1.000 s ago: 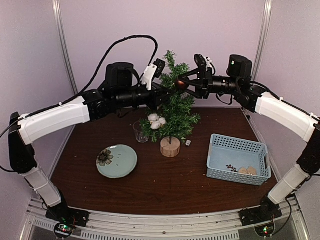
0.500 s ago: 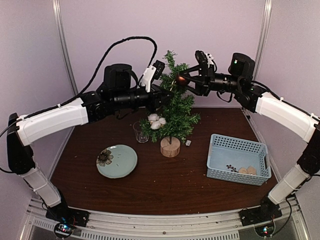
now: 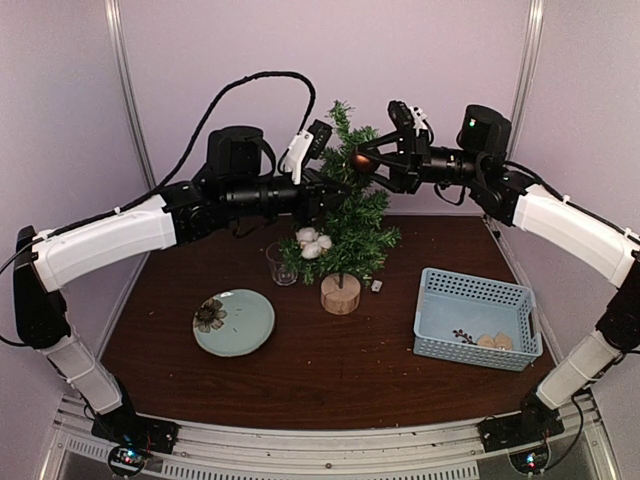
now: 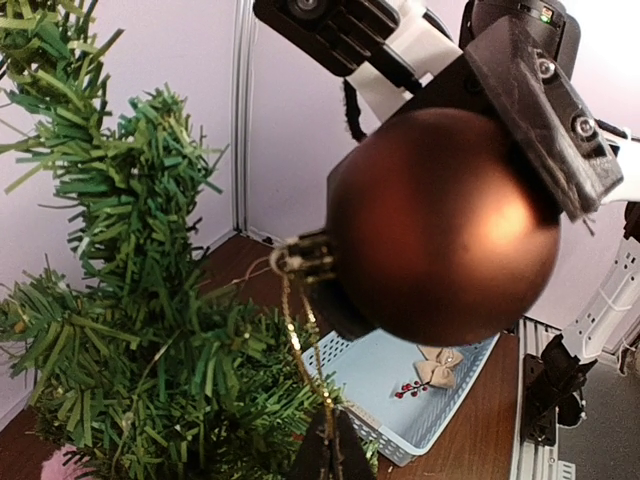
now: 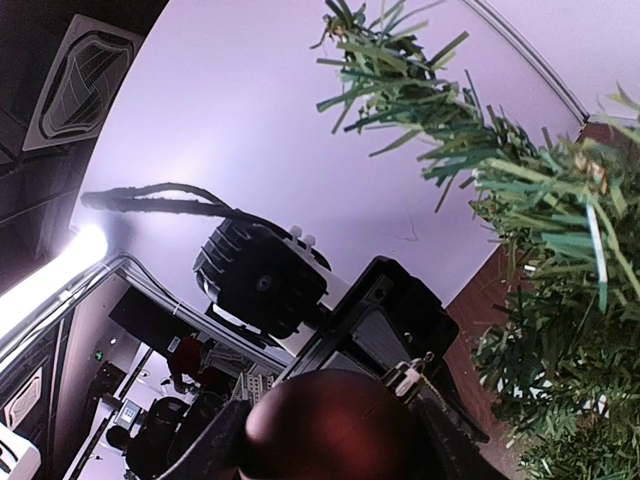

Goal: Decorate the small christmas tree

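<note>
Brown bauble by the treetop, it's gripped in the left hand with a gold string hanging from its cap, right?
No. The brown bauble is gripped in the right hand, not the left; the right wrist view shows it between that hand's own fingers. The gold string does hang from its cap.

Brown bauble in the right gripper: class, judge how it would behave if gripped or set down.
The brown bauble is a smooth sphere, so it would likely roll if set down and may slip in the right gripper. Its thin gold loop looks floppy, so it probably needs guiding.
</note>
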